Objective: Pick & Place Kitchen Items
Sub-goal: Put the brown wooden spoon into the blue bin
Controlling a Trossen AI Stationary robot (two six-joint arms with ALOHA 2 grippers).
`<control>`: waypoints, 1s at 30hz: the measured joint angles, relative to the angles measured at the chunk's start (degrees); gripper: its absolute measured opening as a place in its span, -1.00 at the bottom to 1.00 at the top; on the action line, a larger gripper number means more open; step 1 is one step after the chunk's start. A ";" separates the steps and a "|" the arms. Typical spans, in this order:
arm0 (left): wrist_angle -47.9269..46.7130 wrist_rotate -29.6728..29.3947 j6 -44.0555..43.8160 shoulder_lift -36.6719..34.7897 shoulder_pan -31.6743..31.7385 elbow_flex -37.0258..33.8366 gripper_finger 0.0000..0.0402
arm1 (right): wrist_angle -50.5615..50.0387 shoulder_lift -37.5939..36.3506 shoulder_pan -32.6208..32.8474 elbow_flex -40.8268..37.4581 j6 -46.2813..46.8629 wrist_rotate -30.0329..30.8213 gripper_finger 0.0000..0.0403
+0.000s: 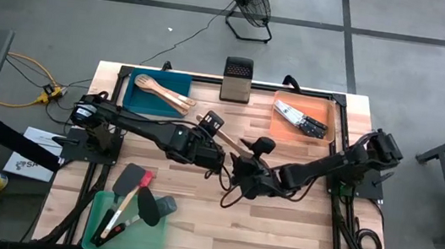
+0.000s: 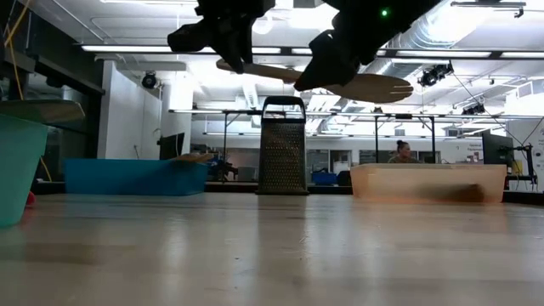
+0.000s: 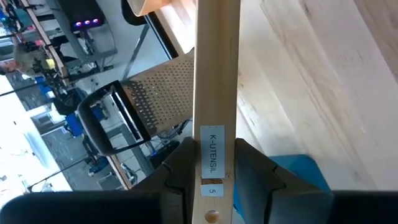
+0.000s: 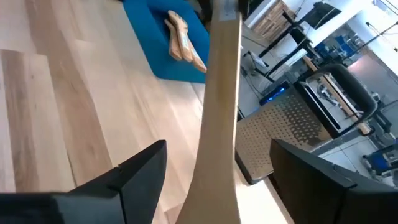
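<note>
A pale wooden spatula [image 2: 357, 85] hangs in the air over the table's middle; it also shows in the high view [image 1: 225, 138]. My left gripper [image 3: 213, 180] is shut on its handle and shows in the high view [image 1: 212, 127] and in the low view [image 2: 228, 47]. My right gripper [image 4: 217, 174] is open. Its fingers [image 4: 146, 168] stand on either side of the spatula near its wide blade end, apart from the wood. It also shows in the high view [image 1: 244, 159]. My left gripper pinches the spatula's handle between its two fingers, at the white label [image 3: 213, 152] near the handle's free end. The fingers lie along the handle. The spatula is lifted clear of the table and lies roughly level, its blade [image 2: 382, 87] away from the gripper.
A blue tray [image 1: 144, 102] with wooden spoons [image 1: 167, 92] stands at the far left. An upright metal grater [image 1: 236, 79] stands at the far middle. An orange tray [image 1: 326, 112] holds knives [image 1: 300, 119]. A green tray [image 1: 149, 235] at the near left holds several spatulas.
</note>
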 joint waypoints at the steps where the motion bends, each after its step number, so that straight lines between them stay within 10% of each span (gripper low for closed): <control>1: 0.04 0.26 0.00 0.00 0.02 0.00 -0.62 | 0.09 0.00 -0.07 0.00 0.02 0.07 0.36; 16: 0.07 0.87 -0.72 -0.04 -0.04 0.02 -0.62 | -1.56 0.00 -0.17 0.00 0.41 -0.92 -0.58; 21: -0.31 1.90 -0.83 -0.07 -0.04 0.02 -0.99 | -1.88 0.00 -0.14 -0.07 0.56 -3.59 -0.91; 30: -0.77 1.92 -0.81 -0.07 -0.04 0.02 -0.99 | -4.29 0.00 -0.11 -0.07 4.35 -5.02 -0.98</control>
